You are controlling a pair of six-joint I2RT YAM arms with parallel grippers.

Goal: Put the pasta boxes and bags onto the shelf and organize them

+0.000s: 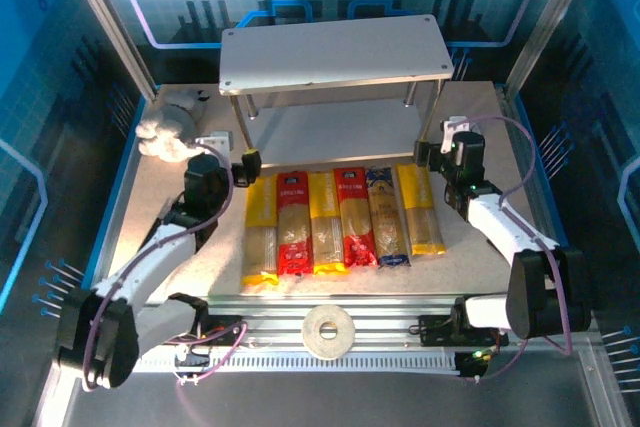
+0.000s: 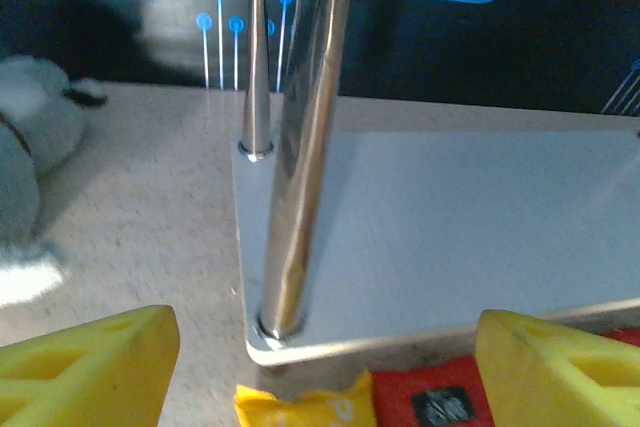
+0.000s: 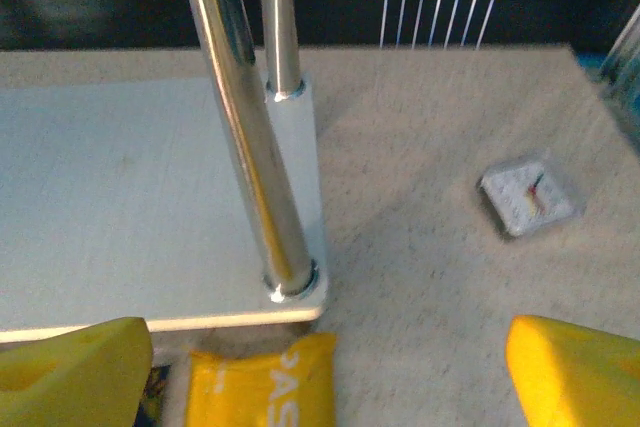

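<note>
Six spaghetti packs lie side by side on the table in front of the shelf (image 1: 335,52): yellow (image 1: 261,227), red (image 1: 293,222), yellow (image 1: 326,222), red (image 1: 355,217), clear with a dark blue end (image 1: 386,217), yellow (image 1: 421,209). My left gripper (image 1: 247,163) hovers open over the row's far left end. In the left wrist view its gripper (image 2: 325,387) spans a yellow pack end (image 2: 300,409) and a red one (image 2: 430,397), below the shelf's lower board (image 2: 450,227). My right gripper (image 1: 432,154) is open at the far right end, and in its wrist view the gripper (image 3: 325,377) stands above the yellow pack end (image 3: 260,387).
A white plush toy (image 1: 165,132) lies left of the shelf. A small white square object (image 3: 527,197) rests on the table to the shelf's right. A white tape roll (image 1: 328,330) sits on the near rail. Shiny shelf legs (image 2: 300,147) (image 3: 245,137) stand close ahead of both grippers.
</note>
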